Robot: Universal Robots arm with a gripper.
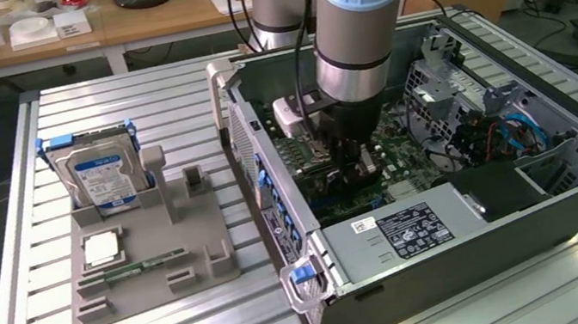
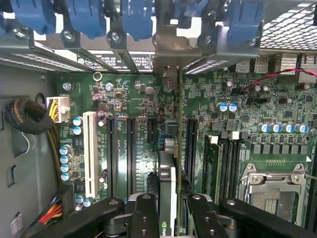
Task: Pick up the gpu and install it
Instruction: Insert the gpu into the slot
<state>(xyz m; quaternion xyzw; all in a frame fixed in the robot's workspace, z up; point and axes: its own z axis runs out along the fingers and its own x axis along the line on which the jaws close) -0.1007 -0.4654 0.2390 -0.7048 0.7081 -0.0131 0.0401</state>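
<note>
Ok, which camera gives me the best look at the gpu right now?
The wrist view: the gpu stands edge-on between the gripper fingers, right over the motherboard slots. In the exterior view the arm hides most of it inside the computer case.

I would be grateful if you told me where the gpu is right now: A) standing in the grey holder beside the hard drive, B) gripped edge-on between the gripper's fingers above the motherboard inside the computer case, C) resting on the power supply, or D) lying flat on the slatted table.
B: the gpu sits edge-on between the gripper fingers, over the motherboard slots inside the computer case.
</note>
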